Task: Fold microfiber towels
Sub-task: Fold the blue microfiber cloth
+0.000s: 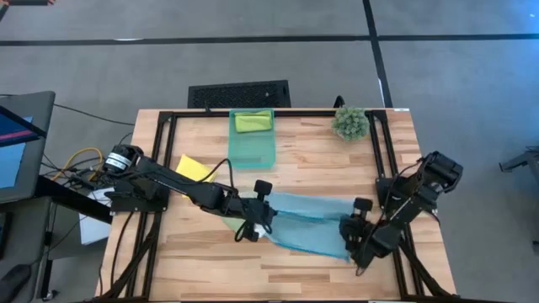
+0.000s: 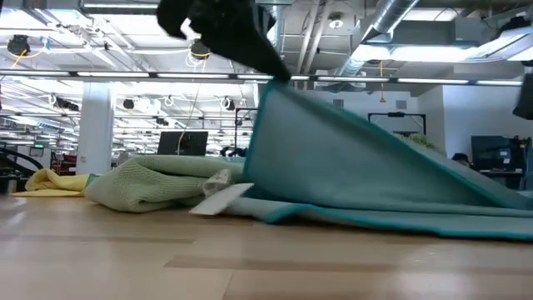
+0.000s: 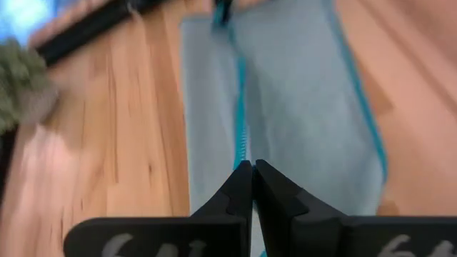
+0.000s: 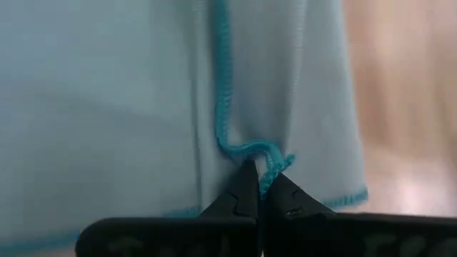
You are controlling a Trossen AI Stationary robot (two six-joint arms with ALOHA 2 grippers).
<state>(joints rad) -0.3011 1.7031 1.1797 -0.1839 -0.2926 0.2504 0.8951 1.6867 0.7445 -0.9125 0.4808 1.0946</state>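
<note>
Both the left gripper [image 1: 250,225] and right gripper [image 1: 352,238] pinch the light blue towel [image 1: 307,220], lifted mid-worktop [image 1: 337,160]; uneven pulling could slip 1 edge free, skewing the fold

A light blue microfiber towel [image 2: 366,171] slopes from a dark gripper [image 2: 225,29] at upper centre down to the wooden bench [image 2: 250,258]. A crumpled pale green towel [image 2: 158,185] lies left of it, with a yellow towel [image 2: 54,181] at far left.

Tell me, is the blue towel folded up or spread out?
Being folded: the light blue towel is partly doubled over, one edge lifted off the table, pinched by the left end effector and right end effector.
</note>
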